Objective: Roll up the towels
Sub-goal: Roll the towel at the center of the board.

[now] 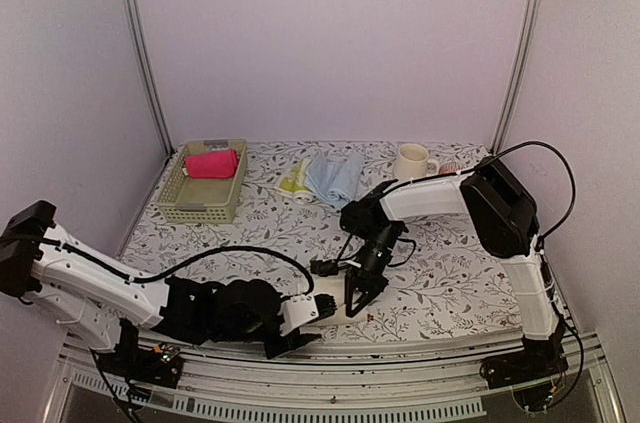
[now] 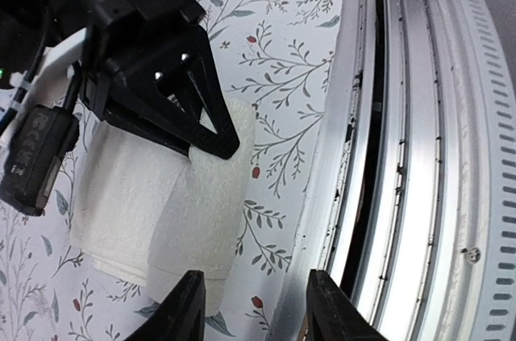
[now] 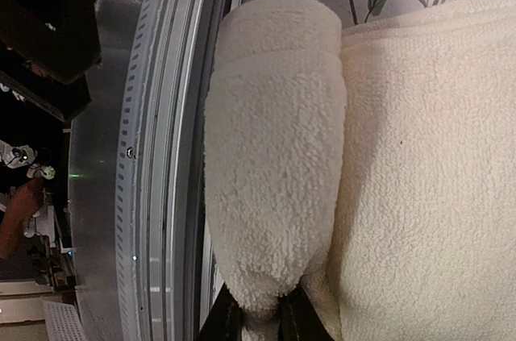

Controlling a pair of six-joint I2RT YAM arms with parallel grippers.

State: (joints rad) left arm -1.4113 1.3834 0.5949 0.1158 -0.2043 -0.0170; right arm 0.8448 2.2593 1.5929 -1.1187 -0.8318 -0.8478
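Found cream towel (image 2: 161, 196) part-rolled, roll end pinched in right gripper (image 3: 262, 317), left gripper (image 2: 258, 309) open-jawed, empty beside it; pink towel (image 1: 212, 164) rolled in basket (image 1: 195, 208); blue towel (image 1: 335, 178), green towel (image 1: 293, 180) apparently unrolled.

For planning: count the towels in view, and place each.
4: pink towel in the basket; yellow-green towel and light blue towel beside it; cream-white towel at the near edge. None seems hidden.
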